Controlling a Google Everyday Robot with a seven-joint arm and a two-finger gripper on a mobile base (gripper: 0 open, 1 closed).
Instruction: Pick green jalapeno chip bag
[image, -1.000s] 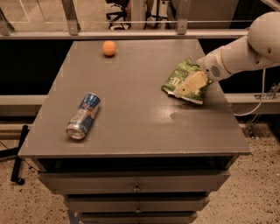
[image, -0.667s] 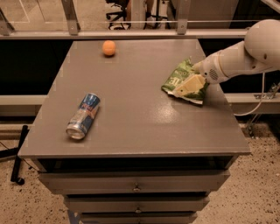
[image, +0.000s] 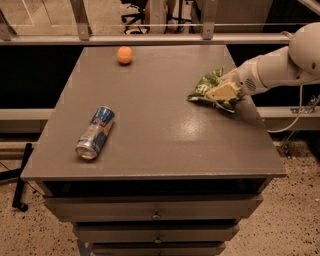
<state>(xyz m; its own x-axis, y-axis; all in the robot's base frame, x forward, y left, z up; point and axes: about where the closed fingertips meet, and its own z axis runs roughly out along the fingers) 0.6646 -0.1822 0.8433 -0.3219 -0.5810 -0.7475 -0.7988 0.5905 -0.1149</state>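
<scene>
The green jalapeno chip bag (image: 206, 85) lies crumpled on the right side of the grey table (image: 165, 140), near its right edge. My gripper (image: 223, 91) comes in from the right on a white arm (image: 280, 65) and rests on the bag's right half, covering part of it. The bag's left end sticks out from under the gripper.
A blue-and-silver drink can (image: 95, 132) lies on its side at the front left of the table. A small orange ball (image: 125, 55) sits at the back. Drawers (image: 156, 215) are below the tabletop. A rail and chairs stand behind the table.
The arm has shifted slightly to the left at the bag. The bag has stayed at about the same spot. The can and the ball have not moved.
</scene>
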